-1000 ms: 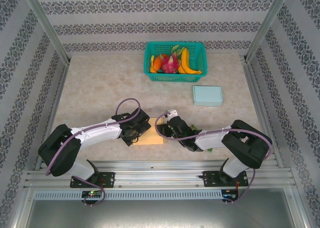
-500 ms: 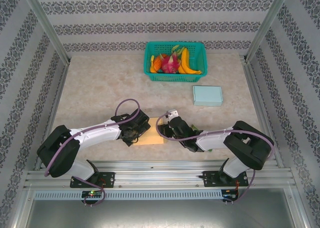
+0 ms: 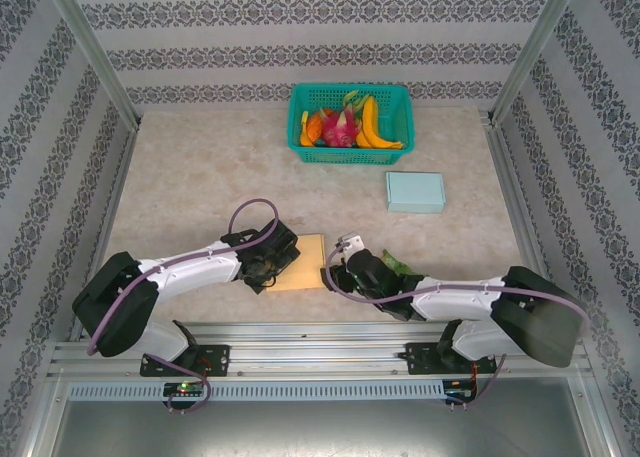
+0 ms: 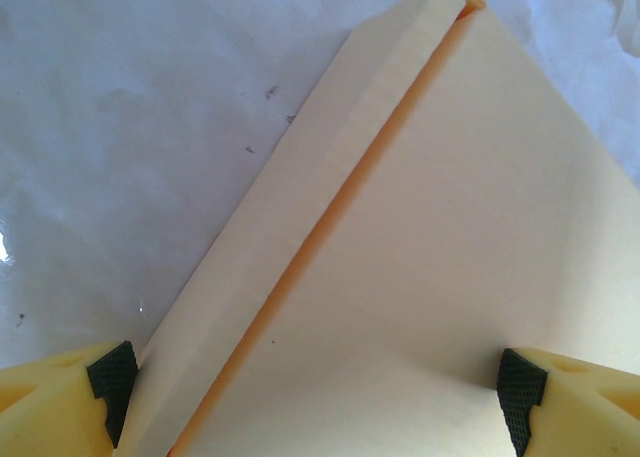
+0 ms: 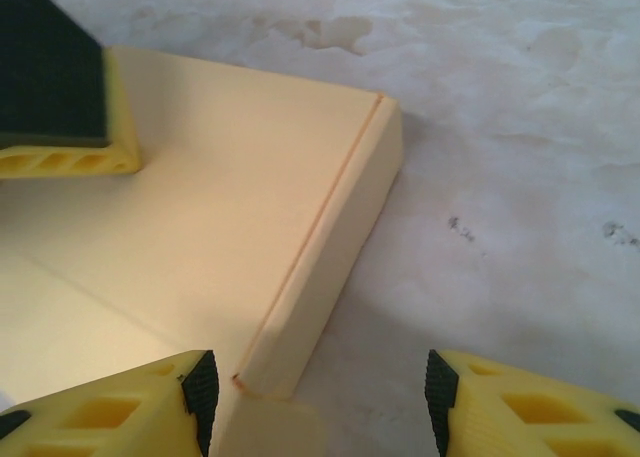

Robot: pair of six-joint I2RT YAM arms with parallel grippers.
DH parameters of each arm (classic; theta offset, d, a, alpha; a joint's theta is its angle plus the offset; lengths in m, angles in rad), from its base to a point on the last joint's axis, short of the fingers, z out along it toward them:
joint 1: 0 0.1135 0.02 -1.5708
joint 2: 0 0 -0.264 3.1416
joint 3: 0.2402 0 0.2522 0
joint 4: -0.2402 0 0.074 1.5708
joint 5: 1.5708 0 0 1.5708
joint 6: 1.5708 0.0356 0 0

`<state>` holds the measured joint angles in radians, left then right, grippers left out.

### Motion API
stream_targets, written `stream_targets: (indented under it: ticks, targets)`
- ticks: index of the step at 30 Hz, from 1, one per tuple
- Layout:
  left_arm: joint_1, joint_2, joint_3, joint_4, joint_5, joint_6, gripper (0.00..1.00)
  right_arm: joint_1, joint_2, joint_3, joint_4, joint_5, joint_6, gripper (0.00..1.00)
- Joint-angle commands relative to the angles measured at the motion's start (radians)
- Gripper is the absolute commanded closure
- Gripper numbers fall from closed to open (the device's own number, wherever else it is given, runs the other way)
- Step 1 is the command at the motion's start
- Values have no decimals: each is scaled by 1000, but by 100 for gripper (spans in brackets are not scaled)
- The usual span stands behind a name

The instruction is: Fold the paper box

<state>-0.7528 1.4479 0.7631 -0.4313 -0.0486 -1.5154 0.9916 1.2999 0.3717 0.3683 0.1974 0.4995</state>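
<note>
The cream paper box (image 3: 308, 262) lies on the marbled desk (image 3: 190, 177), a narrow flap folded along one edge. The left pincer (image 3: 270, 267) is at the box's left side, spread wide, its fingers (image 4: 112, 377) straddling a corner and gripping nothing. The right pincer (image 3: 336, 274) is at the box's right edge, only partly open and empty, one finger (image 5: 100, 417) over the box's corner. Well beyond the box stands a green fruit basket (image 3: 345, 154)
</note>
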Motion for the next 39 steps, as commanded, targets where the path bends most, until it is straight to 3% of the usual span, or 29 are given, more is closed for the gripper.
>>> stream_targets:
  ticks: [1,14,23,39]
  targets:
    - [-8,6,-34,-78,-39,-25,7,24,-30,-22,-21,-5,51,43]
    - [-10,12,-37,-78,-40,-32,7,99,86,23,18,-50,121,54]
    - [-13,12,-35,-83,-40,-36,7,133,94,41,31,-30,123,68]
    - [-17,16,-27,-93,-44,-41,8,138,12,28,50,-130,140,71]
